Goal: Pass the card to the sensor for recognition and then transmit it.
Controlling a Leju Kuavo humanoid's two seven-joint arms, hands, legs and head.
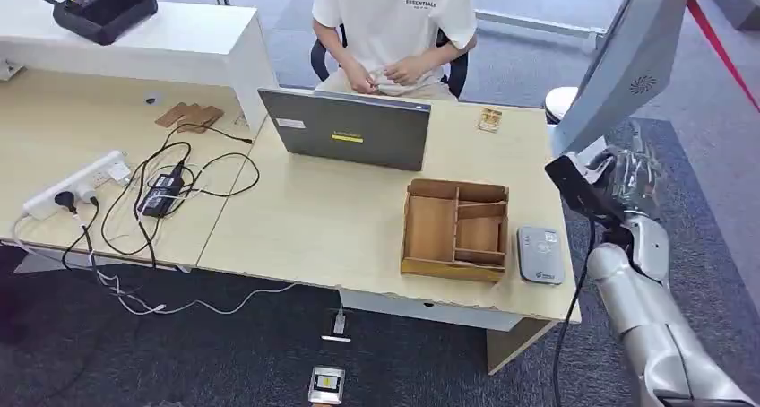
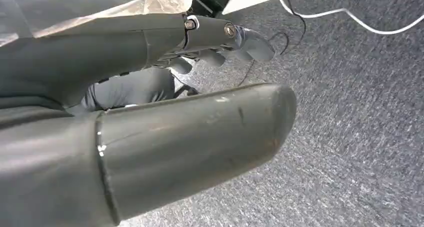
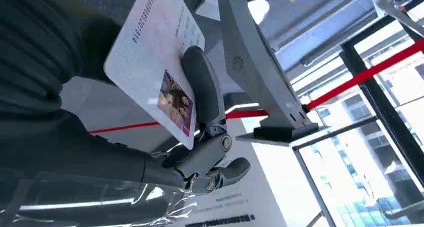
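- The print on the card (image 3: 155, 62) in your right hand (image 3: 200, 137) is too small to read, and the dark cover hides the card's near corner.
- Your left hand (image 2: 150, 137) sits so close that the picture's edge cuts it off; its fingertips (image 2: 250, 42) are partly hidden.
- The seated person (image 1: 394, 21) is cut off above the shoulders.
- The markings on the grey sensor (image 1: 540, 255) can't be made out.
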